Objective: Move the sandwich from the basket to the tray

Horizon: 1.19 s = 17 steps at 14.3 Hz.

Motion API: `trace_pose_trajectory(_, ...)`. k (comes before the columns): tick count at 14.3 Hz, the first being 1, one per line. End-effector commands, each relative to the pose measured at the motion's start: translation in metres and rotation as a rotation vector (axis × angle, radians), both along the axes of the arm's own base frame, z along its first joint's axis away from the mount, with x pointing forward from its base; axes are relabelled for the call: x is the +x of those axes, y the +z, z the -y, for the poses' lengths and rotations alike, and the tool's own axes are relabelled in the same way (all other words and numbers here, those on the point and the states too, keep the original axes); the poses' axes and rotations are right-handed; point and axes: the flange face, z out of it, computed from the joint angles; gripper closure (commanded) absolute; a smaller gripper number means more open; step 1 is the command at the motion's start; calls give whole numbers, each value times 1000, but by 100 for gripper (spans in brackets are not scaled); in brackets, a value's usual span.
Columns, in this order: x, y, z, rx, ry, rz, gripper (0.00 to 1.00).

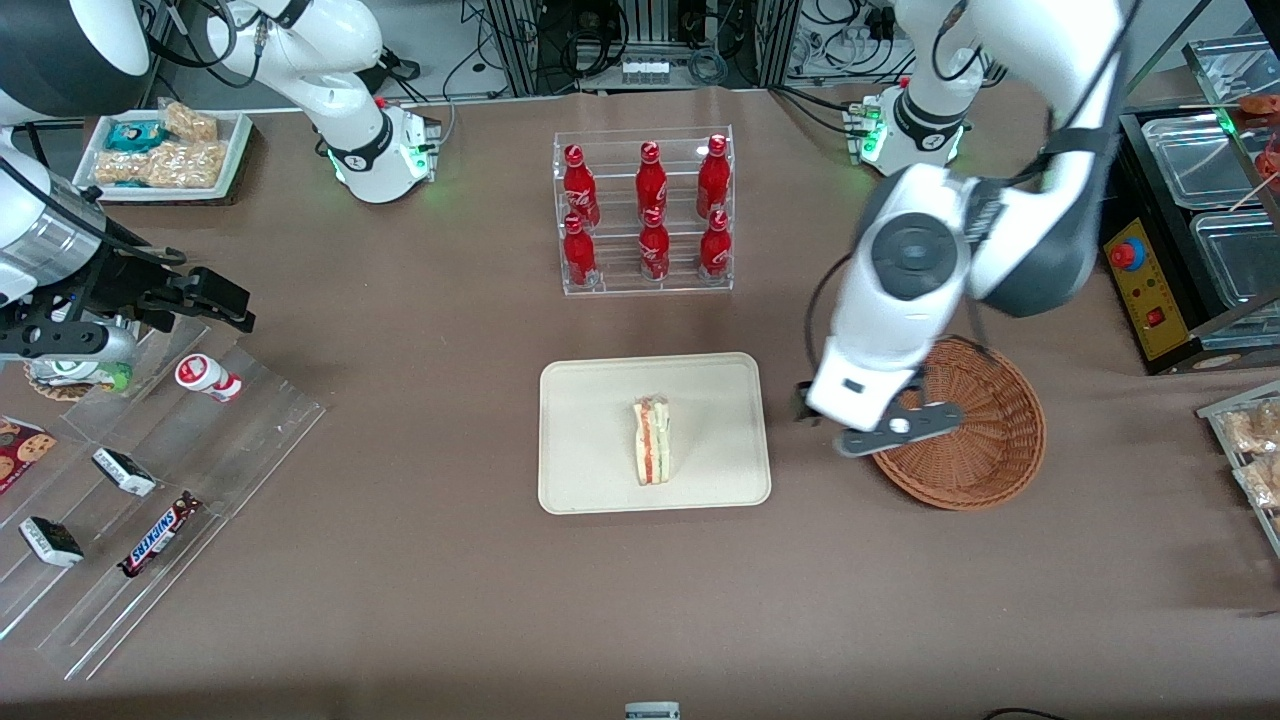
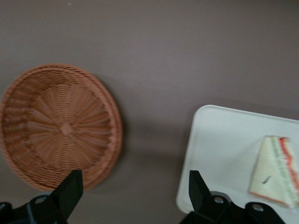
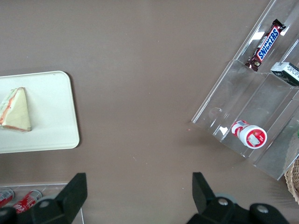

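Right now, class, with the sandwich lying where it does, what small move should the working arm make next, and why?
Probably just lift away and retract. The triangular wrapped sandwich already lies on the cream rectangular tray, the round brown wicker basket holds nothing, and the gripper hangs open, holding nothing, between basket and tray.

This is a robot lab staged like a snack shop. A brown-covered desk [image 1: 420,520] carries a clear rack of red soda bottles [image 1: 645,212] and a stepped clear display [image 1: 130,520] of candy bars, while bundled cables [image 1: 690,45], aluminium framing and an emergency-stop box [image 1: 1140,290] line the edges.
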Motion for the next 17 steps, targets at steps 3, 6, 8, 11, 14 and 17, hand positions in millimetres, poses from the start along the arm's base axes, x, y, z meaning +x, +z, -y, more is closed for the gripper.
trace_pose_trajectory(3, -39, 25, -80, 16, -102, -39, 0)
trace_pose_trajectory(6, -49, 63, -129, 14, -216, -81, 0)
trace_pose_trajectory(8, -53, 92, -154, -31, -248, -78, 0)
trace_pose_trajectory(11, -56, 141, -178, -77, -365, -122, 0)
trace_pose_trajectory(14, -56, 160, -196, -103, -422, -118, 0)
trace_pose_trajectory(17, -55, 159, -192, -123, -423, -111, 0)
